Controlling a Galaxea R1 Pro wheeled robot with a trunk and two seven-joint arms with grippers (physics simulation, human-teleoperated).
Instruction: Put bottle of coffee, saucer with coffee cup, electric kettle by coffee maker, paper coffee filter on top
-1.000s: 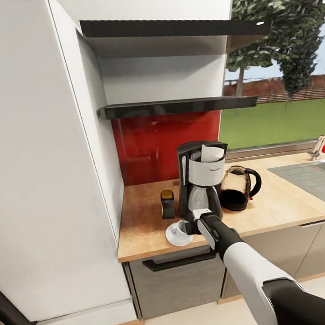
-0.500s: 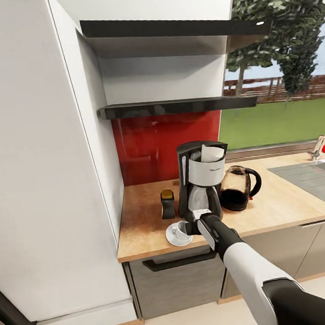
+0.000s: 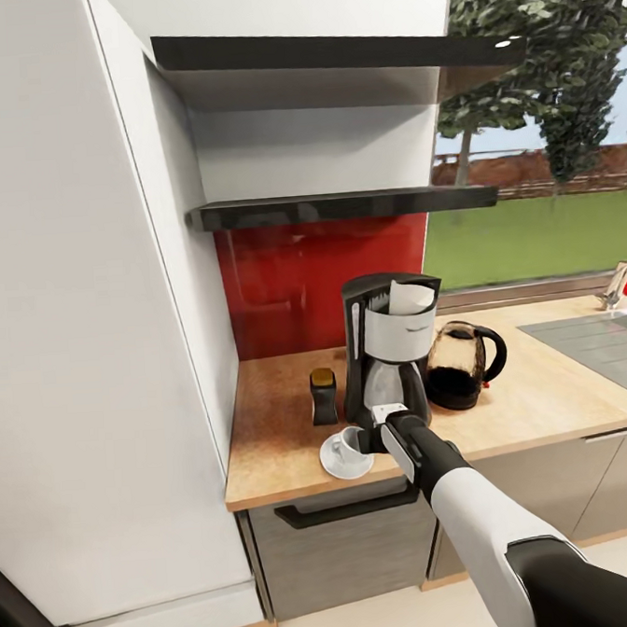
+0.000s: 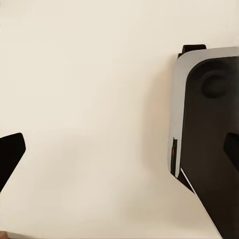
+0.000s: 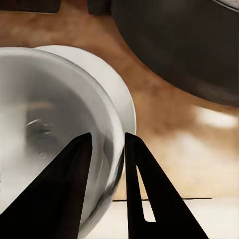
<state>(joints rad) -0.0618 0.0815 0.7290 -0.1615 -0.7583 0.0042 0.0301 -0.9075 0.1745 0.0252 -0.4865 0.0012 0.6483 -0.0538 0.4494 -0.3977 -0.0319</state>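
On the kitchen countertop [image 3: 544, 400] stands the coffee maker [image 3: 391, 355] with the paper coffee filter [image 3: 410, 295] on top. The bottle of coffee [image 3: 323, 394] is just left of it and the electric kettle [image 3: 462, 364] just right. In front, the coffee cup [image 3: 346, 445] sits on the saucer [image 3: 335, 465]. My right gripper [image 3: 364, 438] is shut on the cup's wall. In the right wrist view the fingers [image 5: 69, 189] straddle the coffee cup [image 5: 50, 124] rim above the saucer [image 5: 119, 94]. My left gripper [image 4: 119, 154] is open over a pale surface. The kitchen shelf [image 3: 343, 205] is bare.
A tall white cabinet [image 3: 80, 320] borders the counter's left end. A thicker dark board [image 3: 333, 55] hangs above the shelf, with a red backsplash [image 3: 283, 278] beneath it. A sink [image 3: 605, 340] with a tap lies at the far right. A drawer handle [image 3: 346, 508] sits under the counter edge.
The head view has shifted very slightly. My right gripper stays on the cup at the saucer, and no object has moved.
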